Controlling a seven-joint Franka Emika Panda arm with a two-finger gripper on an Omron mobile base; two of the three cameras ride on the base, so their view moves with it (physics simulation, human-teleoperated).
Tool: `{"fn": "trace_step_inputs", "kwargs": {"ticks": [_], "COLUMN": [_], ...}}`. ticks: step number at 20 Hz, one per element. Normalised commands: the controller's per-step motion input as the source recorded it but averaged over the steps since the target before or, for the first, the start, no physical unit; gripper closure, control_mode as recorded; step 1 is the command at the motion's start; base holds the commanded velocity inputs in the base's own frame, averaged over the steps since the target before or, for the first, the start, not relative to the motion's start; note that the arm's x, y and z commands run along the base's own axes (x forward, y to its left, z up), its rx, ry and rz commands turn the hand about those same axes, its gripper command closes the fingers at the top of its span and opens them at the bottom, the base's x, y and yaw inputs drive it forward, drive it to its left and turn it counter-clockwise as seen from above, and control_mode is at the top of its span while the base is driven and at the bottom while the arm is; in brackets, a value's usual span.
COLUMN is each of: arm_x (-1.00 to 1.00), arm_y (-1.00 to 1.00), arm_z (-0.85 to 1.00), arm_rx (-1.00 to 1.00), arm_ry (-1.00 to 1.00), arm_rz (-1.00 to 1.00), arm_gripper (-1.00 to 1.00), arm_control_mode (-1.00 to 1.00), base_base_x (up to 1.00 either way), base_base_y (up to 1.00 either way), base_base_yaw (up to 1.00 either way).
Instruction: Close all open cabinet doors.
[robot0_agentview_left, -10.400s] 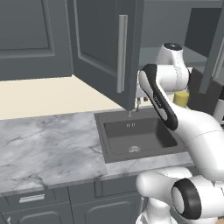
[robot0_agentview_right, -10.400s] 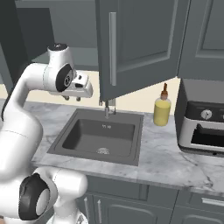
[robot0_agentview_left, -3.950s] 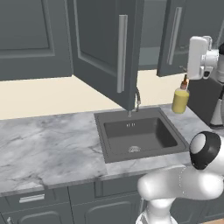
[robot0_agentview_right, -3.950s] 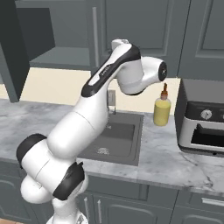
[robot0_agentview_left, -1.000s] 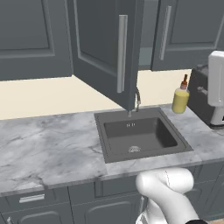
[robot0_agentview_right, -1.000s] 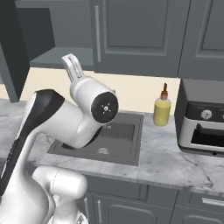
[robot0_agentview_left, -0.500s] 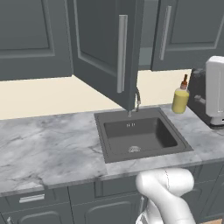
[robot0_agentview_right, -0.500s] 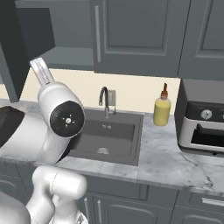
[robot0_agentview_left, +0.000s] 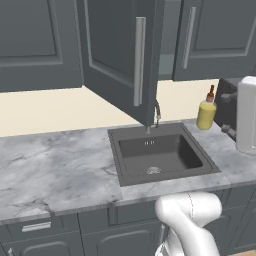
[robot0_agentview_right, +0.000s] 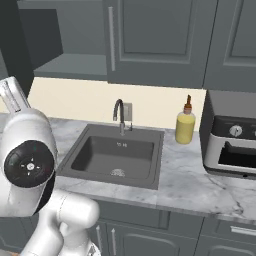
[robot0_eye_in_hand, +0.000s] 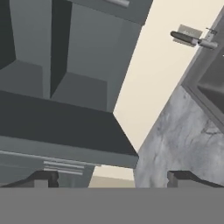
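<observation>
While my gripper (robot0_eye_in_hand: 109, 179) hangs with jaws spread wide and empty, 1 open cabinet door (robot0_agentview_left: 122, 55) juts out at 12 o'clock above the sink (robot0_agentview_left: 160, 155); next I move over the right side of the sink.

Cream wall (robot0_agentview_left: 60, 107) behind a grey marble counter (robot0_agentview_left: 55, 170) with a dark sink (robot0_agentview_left: 162, 155).

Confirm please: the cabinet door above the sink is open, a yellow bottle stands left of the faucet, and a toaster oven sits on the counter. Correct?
Not quite. The yellow bottle stands right of the faucet, as the right base view shows. The cabinet door is open, and the toaster oven sits on the counter.
</observation>
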Motion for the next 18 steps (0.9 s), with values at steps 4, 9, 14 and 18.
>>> {"fn": "trace_step_inputs", "kwargs": {"ticks": [4,9,14,18], "arm_x": [-0.55,-0.3,-0.06,0.01], "arm_y": [0.38,0.5,0.67,0.68], "arm_z": [0.0,0.0,0.0,0.0], "arm_rx": [0.0,0.0,0.0,0.0], "arm_ry": [0.01,0.11,0.12,0.1], "arm_rz": [0.0,0.03,0.08,0.03], "arm_gripper": [-1.0,-1.0,-1.0,-1.0], "arm_control_mode": [-1.0,-1.0,-1.0,-1.0], "base_base_x": [0.0,0.0,0.0,0.0], "base_base_y": [0.0,0.0,0.0,0.0], "base_base_yaw": [0.0,0.0,0.0,0.0]}}
